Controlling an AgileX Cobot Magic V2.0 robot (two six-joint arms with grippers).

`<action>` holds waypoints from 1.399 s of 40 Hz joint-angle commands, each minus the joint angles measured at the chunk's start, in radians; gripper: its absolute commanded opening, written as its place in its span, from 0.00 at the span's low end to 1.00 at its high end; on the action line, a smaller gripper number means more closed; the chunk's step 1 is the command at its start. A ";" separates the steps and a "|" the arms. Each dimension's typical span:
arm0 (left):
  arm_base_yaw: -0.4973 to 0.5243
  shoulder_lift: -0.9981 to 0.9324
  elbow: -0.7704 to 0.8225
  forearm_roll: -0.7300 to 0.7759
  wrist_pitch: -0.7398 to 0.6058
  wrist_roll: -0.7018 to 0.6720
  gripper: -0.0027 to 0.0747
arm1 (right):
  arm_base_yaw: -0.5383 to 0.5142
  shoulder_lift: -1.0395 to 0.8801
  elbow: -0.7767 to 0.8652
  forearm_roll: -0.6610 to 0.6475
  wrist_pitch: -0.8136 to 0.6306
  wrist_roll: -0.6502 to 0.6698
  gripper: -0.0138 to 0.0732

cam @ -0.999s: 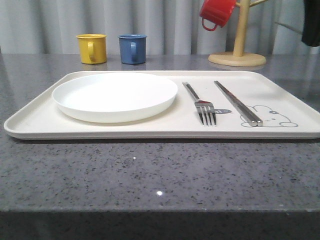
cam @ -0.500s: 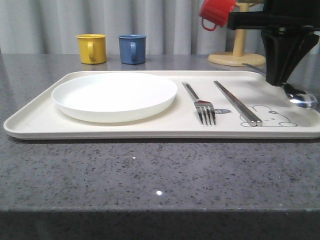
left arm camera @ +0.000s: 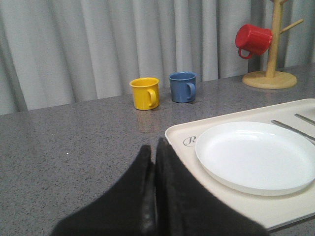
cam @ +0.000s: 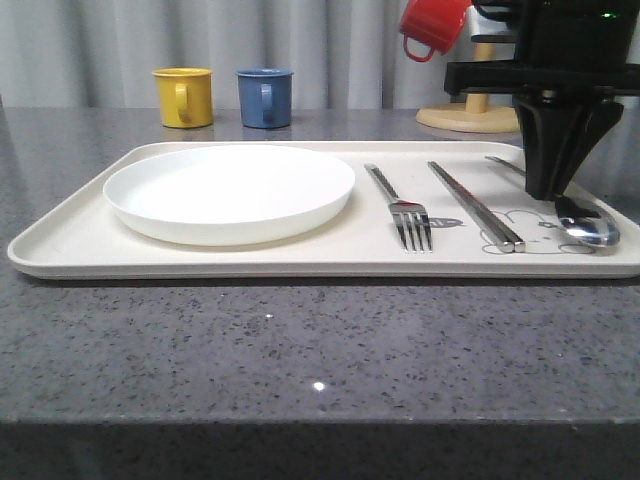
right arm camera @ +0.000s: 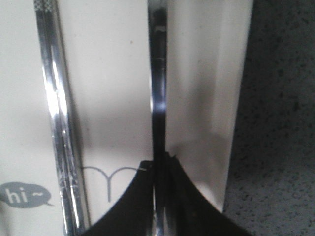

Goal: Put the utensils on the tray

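The cream tray (cam: 80,235) holds a round white plate (cam: 229,190), a steel fork (cam: 402,211) and a pair of steel chopsticks (cam: 477,207). My right gripper (cam: 552,192) stands over the tray's right end, shut on the handle of a steel spoon (cam: 590,230) whose bowl is down at the tray surface by the rabbit drawing. In the right wrist view the spoon handle (right arm camera: 158,93) runs out from between the shut fingers (right arm camera: 140,196), beside the chopsticks (right arm camera: 56,118). My left gripper (left arm camera: 153,162) is shut and empty, over the table just off the tray (left arm camera: 179,135) near the plate (left arm camera: 256,155).
A yellow mug (cam: 184,96) and a blue mug (cam: 265,97) stand behind the tray. A wooden mug stand (cam: 474,110) with a red mug (cam: 432,25) hung on it is at the back right. The grey stone table (cam: 300,340) runs in front of the tray.
My right arm has come in from the right with the spoon and lowered it, moving left. The spoon bowl is now down on the tray's right end.
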 commanded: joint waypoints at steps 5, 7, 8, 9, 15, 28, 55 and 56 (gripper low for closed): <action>-0.001 0.013 -0.028 -0.015 -0.080 -0.009 0.01 | 0.000 -0.032 -0.023 -0.006 0.011 0.012 0.13; -0.001 0.013 -0.028 -0.015 -0.080 -0.009 0.01 | 0.000 -0.032 -0.023 -0.006 0.010 0.013 0.19; -0.001 0.013 -0.028 -0.015 -0.080 -0.009 0.01 | 0.000 -0.032 -0.023 -0.006 0.010 0.013 0.22; -0.001 0.013 -0.028 -0.015 -0.080 -0.009 0.01 | 0.000 -0.032 -0.023 -0.006 0.010 0.013 0.24; -0.001 0.013 -0.028 -0.015 -0.080 -0.009 0.01 | 0.000 -0.042 -0.033 -0.008 0.005 0.013 0.42; -0.001 0.013 -0.028 -0.015 -0.080 -0.009 0.01 | 0.000 -0.185 -0.160 -0.020 0.039 -0.030 0.47; -0.001 0.013 -0.028 -0.015 -0.080 -0.009 0.01 | 0.000 -0.847 0.614 -0.040 -0.650 -0.196 0.08; -0.001 0.013 -0.028 -0.015 -0.080 -0.009 0.01 | 0.000 -0.889 0.673 -0.040 -0.691 -0.196 0.08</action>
